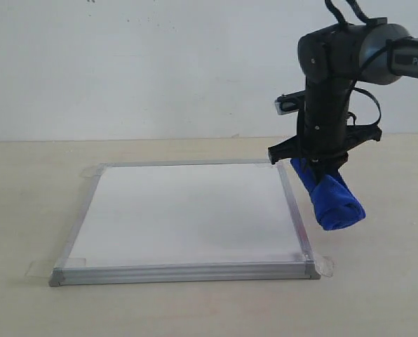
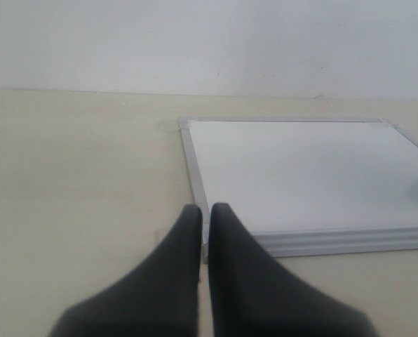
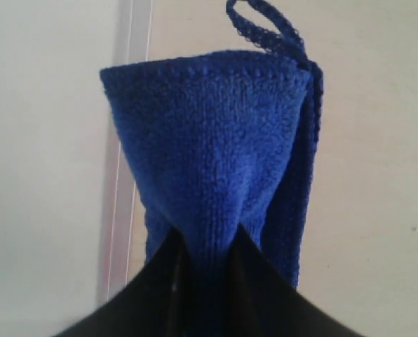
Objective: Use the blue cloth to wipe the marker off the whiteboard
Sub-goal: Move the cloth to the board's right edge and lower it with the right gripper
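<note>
- Nearest to the lens of my right wrist camera are my own dark fingers point(image 3: 254, 274). My right gripper point(image 3: 205, 235) is closed narrow on the middle of the blue cloth point(image 3: 209, 140), and the rest of the bundle sticks out on both sides of it.
- Seen from the exterior view, the cloth hangs just beside the right frame of the whiteboard point(image 1: 188, 210), near its far corner and outside the white surface. I cannot tell if its low end touches the table point(image 1: 41, 302).
- My left gripper point(image 2: 203, 210) has its fingers almost together with nothing between them. It is well above the table, near one corner of the board.
- I find no clear marker line on the board. One thin reddish line runs beside the frame in the right wrist view, but I cannot say if it is ink.
- First risk: I hold only a small part of the cloth, so a strong push on the board may pull it out of my fingers.
- Second risk: if I go down from this place, I think the cloth meets the table or catches on the frame, not the writing surface.
- Third risk: the loop point(image 3: 265, 24) may hook on a corner when I sweep across.
- Fourth risk: only tape tabs point(image 1: 326, 265) seem to keep the board, so a hard drag may shift it (my left gripper is not pressing on it).
- Fifth risk: the soft bundle may fold aside, and then my hard fingertips scrape the surface.
</note>
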Robot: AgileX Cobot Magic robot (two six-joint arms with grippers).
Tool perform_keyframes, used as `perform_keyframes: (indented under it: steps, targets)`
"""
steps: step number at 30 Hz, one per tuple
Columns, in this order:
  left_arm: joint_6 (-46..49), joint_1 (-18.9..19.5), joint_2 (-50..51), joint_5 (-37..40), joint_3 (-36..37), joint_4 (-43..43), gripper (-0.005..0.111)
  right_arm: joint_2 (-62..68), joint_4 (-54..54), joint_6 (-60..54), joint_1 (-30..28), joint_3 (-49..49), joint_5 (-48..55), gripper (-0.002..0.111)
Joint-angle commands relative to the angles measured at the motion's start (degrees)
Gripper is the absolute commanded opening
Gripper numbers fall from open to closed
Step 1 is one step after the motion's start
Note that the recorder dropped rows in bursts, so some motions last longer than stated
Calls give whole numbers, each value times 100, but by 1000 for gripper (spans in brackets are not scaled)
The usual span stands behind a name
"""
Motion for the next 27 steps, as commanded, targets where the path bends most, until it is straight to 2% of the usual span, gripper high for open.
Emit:
perform_keyframes:
  steps: [1,22,27]
  targets:
    - [0,-13,-18,-17,19,3,4,-33,333,79,-104,-21,24,0]
    - [0,-13,-18,-17,19,3,4,195,317,26,-117,-21,19,0]
    - [0,-13,-18,-17,19,3,4,234,327,26,-117,-21,-265,0]
